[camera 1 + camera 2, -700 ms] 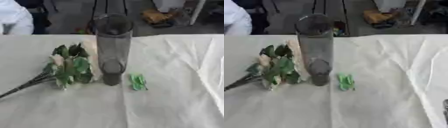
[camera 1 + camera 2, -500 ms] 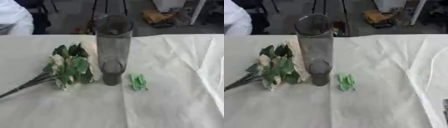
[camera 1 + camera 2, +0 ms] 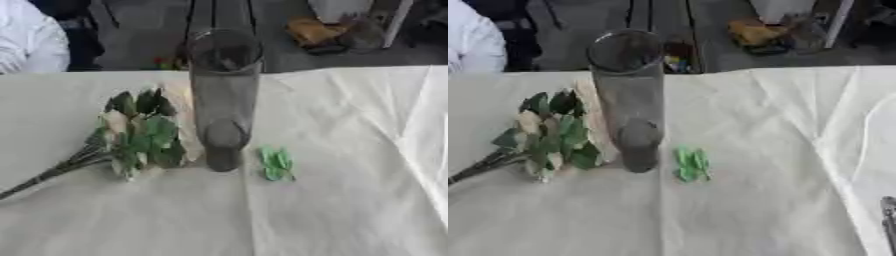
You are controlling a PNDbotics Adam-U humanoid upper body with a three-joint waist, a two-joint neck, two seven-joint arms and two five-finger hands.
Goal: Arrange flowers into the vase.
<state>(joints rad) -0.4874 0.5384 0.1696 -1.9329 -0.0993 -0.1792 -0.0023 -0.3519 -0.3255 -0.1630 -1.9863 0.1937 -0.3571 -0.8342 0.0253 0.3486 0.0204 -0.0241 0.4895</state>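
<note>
A tall, clear, smoky-grey glass cylinder vase [image 3: 224, 100] is seen standing upright near the middle of a table draped in a creased cream-white cloth [image 3: 350, 200]. Just to its left, a bunch of artificial flowers with pale cream blooms and dark green leaves [image 3: 136, 132] is lying flat on the cloth, its heads close beside the vase's lower part and its dark stems [image 3: 44, 175] trailing toward the view's lower left edge. No flower is being held inside the vase. To the right of the vase's base, a small loose sprig of bright green leaves [image 3: 276, 163] is lying apart on the cloth. At the right eye view's lower right corner, a sliver of the right hand [image 3: 889, 220] is showing as dark fingertips; whether it is spread or curled cannot be told. The left hand is not being shown in either view.
</note>
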